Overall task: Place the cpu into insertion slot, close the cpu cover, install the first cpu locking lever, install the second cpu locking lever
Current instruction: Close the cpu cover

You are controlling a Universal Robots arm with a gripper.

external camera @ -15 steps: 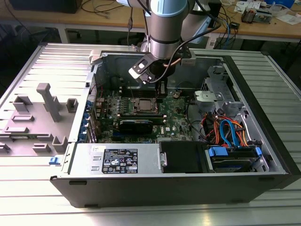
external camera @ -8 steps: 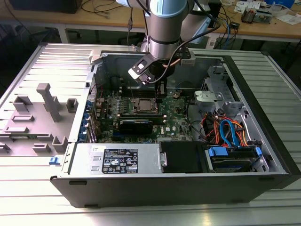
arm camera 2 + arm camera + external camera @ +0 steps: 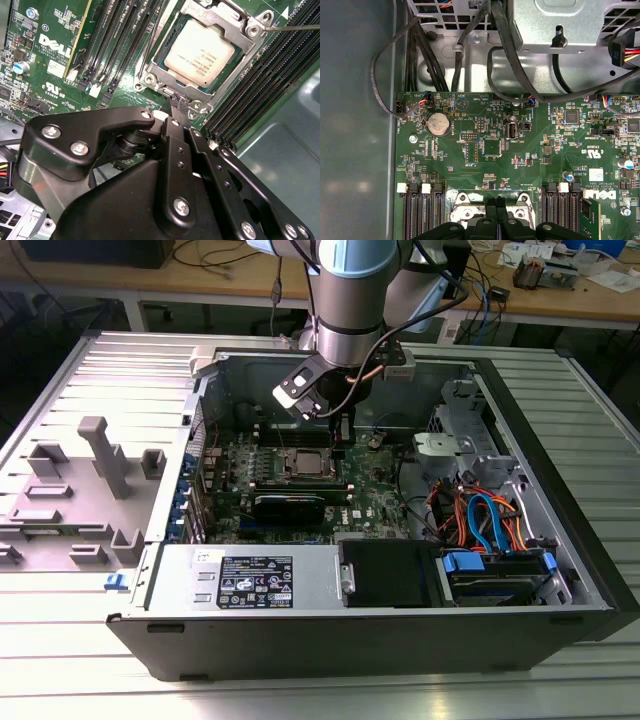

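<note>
The cpu (image 3: 200, 55) sits in its socket (image 3: 150, 80), framed by the lowered cpu cover (image 3: 226, 15). The gripper (image 3: 178, 103), fingers together, hangs at the socket's edge. In the exterior view the cpu lies at its eight o'clock.

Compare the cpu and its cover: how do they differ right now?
The cpu is a solid square with a pale metal top; the cover is a silvery frame with an open middle. The cpu sits inside; the cover lies around it, larger. Both are square and lie flat.
</note>
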